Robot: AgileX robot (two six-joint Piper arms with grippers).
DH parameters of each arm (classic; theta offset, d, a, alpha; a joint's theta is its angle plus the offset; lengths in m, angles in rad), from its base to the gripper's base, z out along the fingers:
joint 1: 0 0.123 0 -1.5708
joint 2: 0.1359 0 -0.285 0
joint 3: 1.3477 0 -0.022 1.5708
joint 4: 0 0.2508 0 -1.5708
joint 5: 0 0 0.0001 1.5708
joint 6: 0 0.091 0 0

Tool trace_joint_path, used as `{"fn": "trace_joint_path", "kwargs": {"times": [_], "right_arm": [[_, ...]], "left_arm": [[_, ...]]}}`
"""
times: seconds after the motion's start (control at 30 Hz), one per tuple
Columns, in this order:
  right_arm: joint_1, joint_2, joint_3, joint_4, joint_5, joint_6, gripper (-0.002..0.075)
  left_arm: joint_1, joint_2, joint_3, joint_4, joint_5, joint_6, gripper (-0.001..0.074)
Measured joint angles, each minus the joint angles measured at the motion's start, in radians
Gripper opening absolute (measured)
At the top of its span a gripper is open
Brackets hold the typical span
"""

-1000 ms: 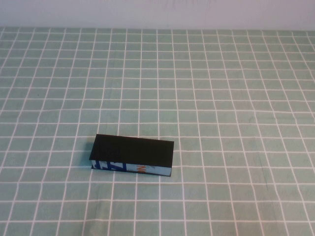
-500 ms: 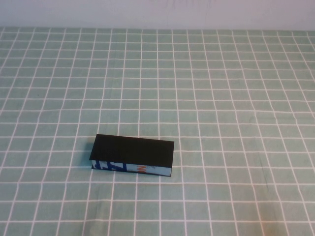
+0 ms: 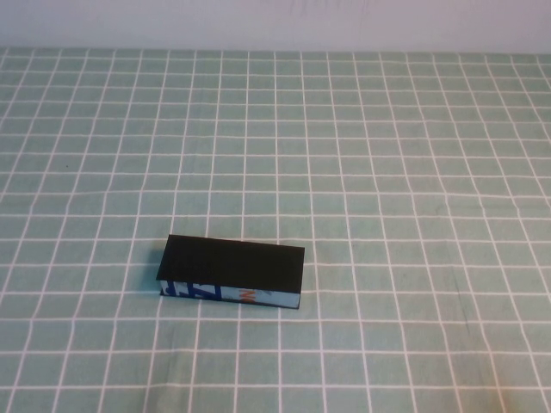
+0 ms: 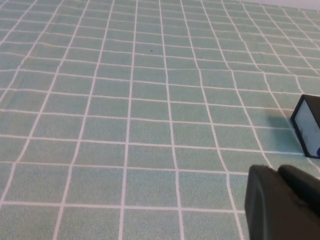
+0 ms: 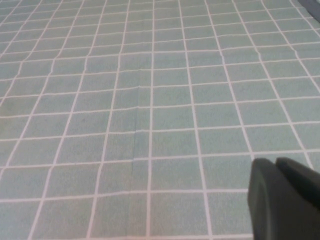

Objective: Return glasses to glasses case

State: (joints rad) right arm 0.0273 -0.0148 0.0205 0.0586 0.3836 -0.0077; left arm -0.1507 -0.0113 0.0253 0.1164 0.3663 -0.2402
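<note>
The glasses case (image 3: 231,272) lies closed on the green checked cloth, left of centre and near the front, its lid black and its blue, white and orange side facing me. One end of it shows in the left wrist view (image 4: 307,125). The glasses are in no view. My left gripper (image 4: 276,170) is shut and empty, low over the cloth a short way from that end of the case. My right gripper (image 5: 275,162) is shut and empty over bare cloth. Neither arm shows in the high view.
The green cloth with white grid lines (image 3: 387,172) covers the whole table. A pale wall (image 3: 275,21) runs along the far edge. A dark edge shows at one corner of the right wrist view (image 5: 312,5).
</note>
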Motion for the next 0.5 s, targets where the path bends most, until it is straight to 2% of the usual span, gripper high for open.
{"fn": "trace_joint_path", "kwargs": {"times": [0.5], "right_arm": [[0.0,0.0,0.0,0.006,0.0,-0.006,-0.0011]], "left_arm": [[0.0,0.0,0.0,0.0,0.0,0.0,0.0001]]}}
